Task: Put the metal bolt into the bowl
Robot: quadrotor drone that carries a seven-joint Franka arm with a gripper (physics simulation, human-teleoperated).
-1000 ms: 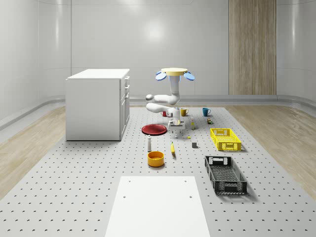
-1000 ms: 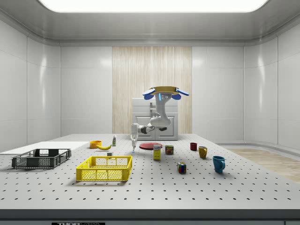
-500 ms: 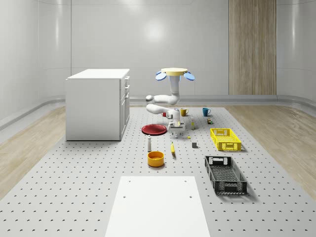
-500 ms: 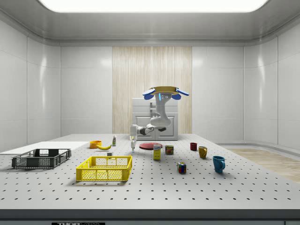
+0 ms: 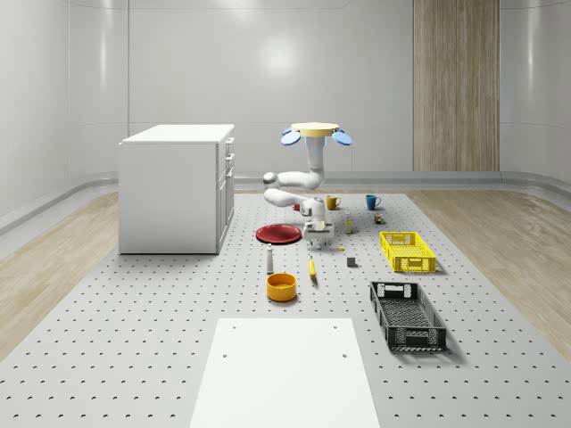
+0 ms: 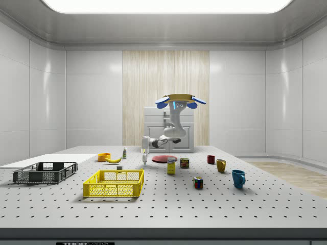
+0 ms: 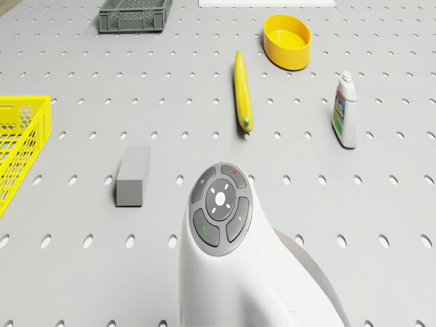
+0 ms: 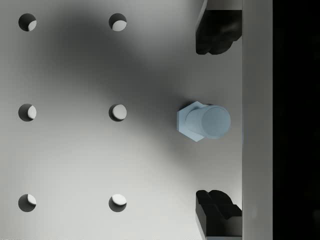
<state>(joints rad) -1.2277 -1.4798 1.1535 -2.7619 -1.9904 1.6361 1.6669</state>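
Grey holed worktop, white-walled room. Drone hovers mid-frame by red plate; tool fingers apart over bolt.

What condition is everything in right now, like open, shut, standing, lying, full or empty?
Drone: hovering above the table.
Claw: open, straddling the bolt.
Metal bolt: standing on its head, not gripped.
Yellow bowl: upright, empty.
Bottle: upright.
Banana: lying flat.
Black crate: empty.

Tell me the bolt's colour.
Pale blue-grey, clearest in the wrist view: the bolt stands on its hex head between the open fingers.
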